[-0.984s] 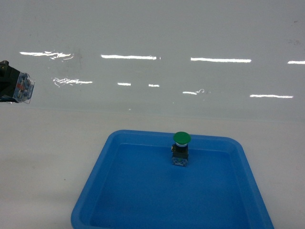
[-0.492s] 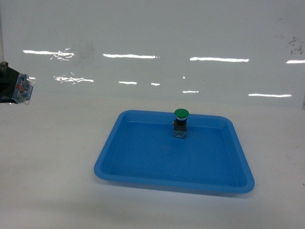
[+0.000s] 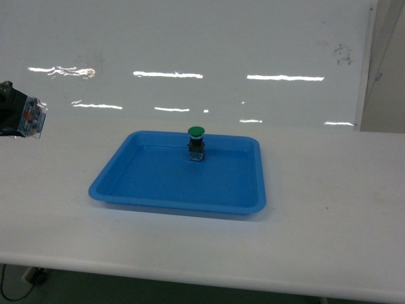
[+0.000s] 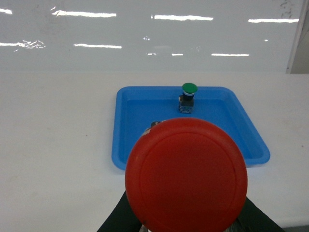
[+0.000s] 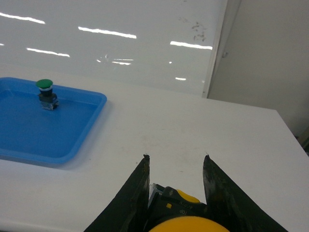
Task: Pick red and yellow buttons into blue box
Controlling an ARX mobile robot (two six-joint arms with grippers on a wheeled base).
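In the left wrist view the red button's (image 4: 186, 176) round cap fills the lower middle, and my left gripper is shut on its body, with a dark finger (image 4: 118, 220) showing on each side below the cap. The head view catches that left gripper (image 3: 11, 109) at the far left edge, the button's clear contact block (image 3: 30, 119) sticking out of it. My right gripper (image 5: 176, 162) is shut on the yellow button (image 5: 187, 223), which sits deep between the black fingers above bare white table. The blue tray is in view.
A shallow blue tray (image 3: 126, 190) lies on the white table (image 3: 329, 209) with a green-capped button (image 3: 197, 143) standing upright near its far rim. A glossy white wall runs behind. The table's front edge (image 3: 190, 269) shows low in the head view.
The head view has pulled back and swung right: the tray with the green button now appears smaller, farther and more to the left. The left gripper keeps its hold at the left edge.
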